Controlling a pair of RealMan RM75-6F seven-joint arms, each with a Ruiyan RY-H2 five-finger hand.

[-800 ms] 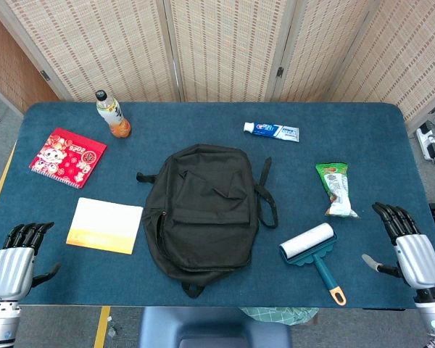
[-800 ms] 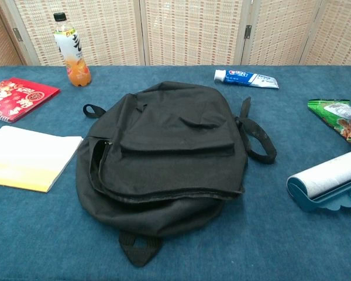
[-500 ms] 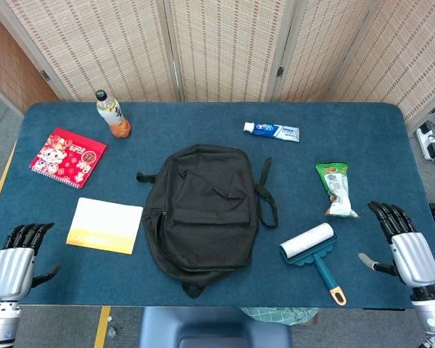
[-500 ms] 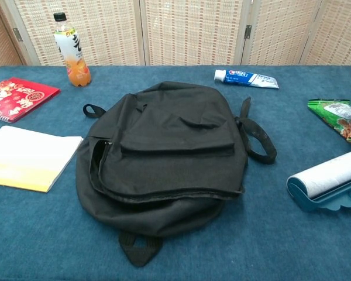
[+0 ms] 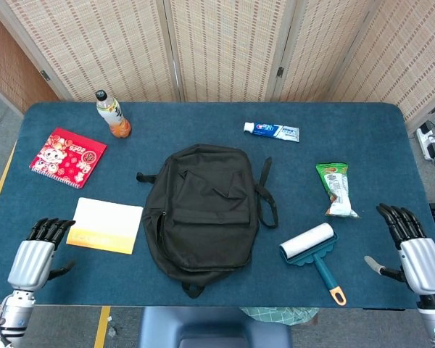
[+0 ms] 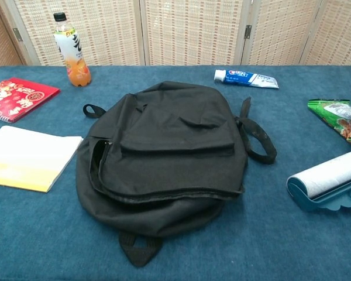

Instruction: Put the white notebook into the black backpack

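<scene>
Both views bright, even, diffuse light, no hard glare. The black backpack (image 5: 203, 209) is the landmark: only a thin soft shadow hugs its near edge on the tabletop (image 5: 362, 138) (same in the chest view), and its fabric reads dark with folds still legible. Focus sharp across both frames, no motion blur. Head view shows mild barrel bending at the tabletop edges far from the backpack. Screens (image 5: 225, 47) behind the backpack evenly lit. Colours saturated, slight compression noise.

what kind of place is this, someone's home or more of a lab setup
Probably a staged test area, not a home: a blue-covered table with unrelated items laid out apart, folding woven screens walling it off, and yellow floor tape.
</scene>
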